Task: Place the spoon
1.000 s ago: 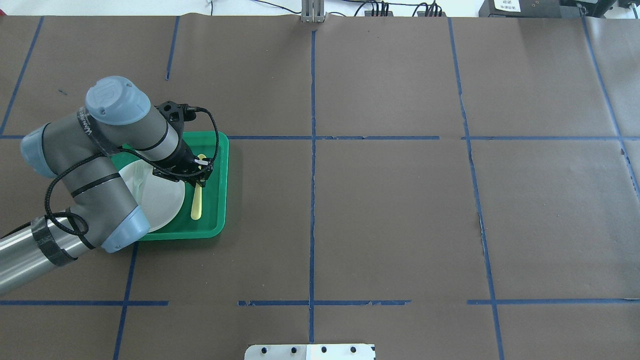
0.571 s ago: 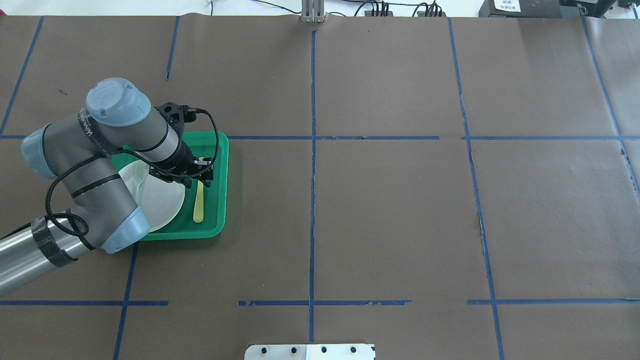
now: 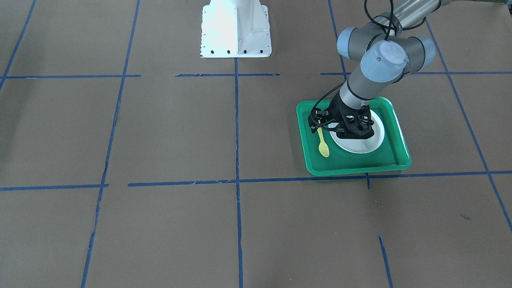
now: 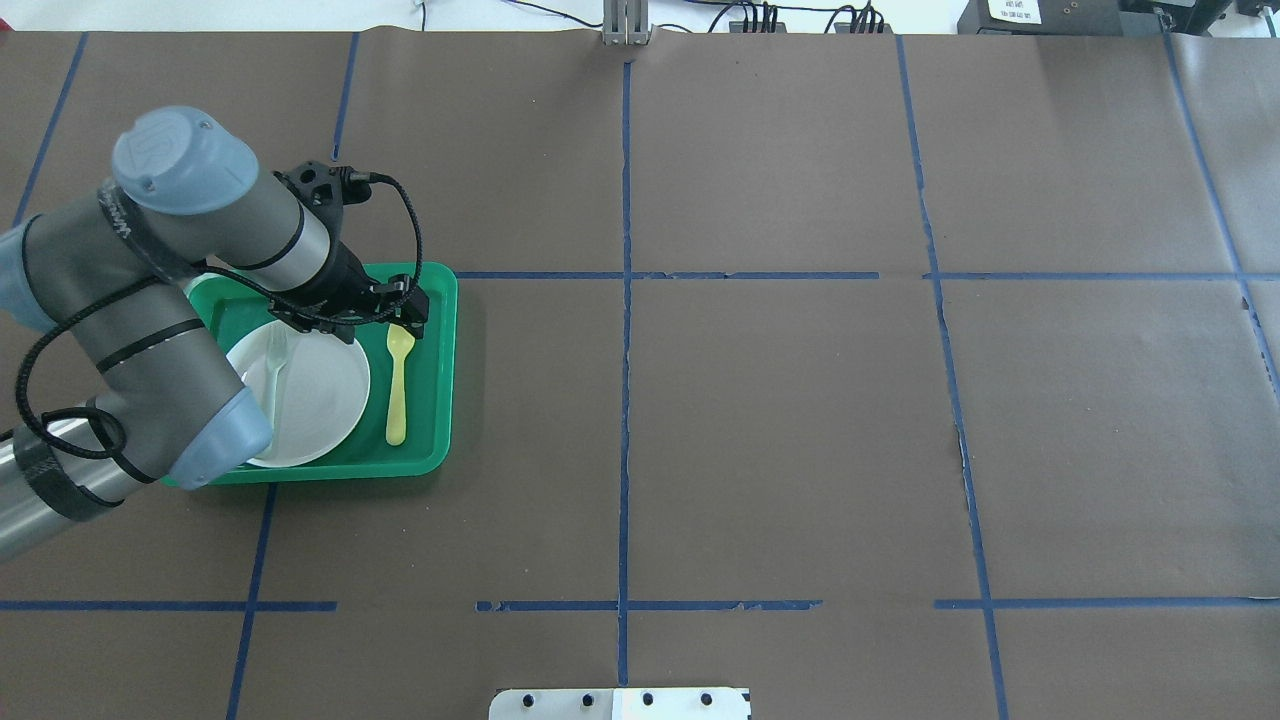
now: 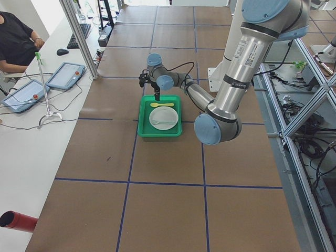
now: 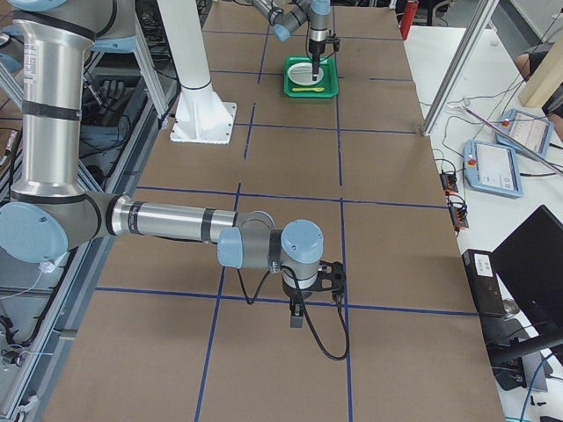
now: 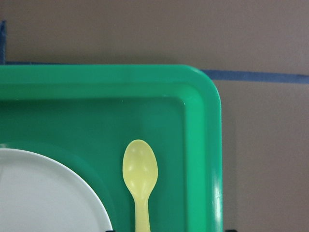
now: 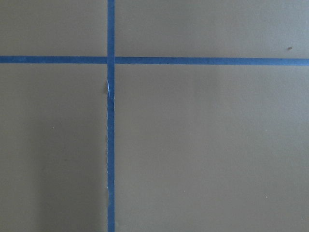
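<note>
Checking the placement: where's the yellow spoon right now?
In the overhead view's left half, the spoon lies in the green tray, just right of the white plate, bowl end nearest the left gripper.

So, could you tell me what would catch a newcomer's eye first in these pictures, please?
The bright green tray stands out most, on the left side of the brown table in the overhead view, with a white plate in it. Beside the plate, on the tray floor, lies a yellow spoon, its bowl toward the far edge. The left claw hovers over the spoon's bowl end, holding nothing.
</note>
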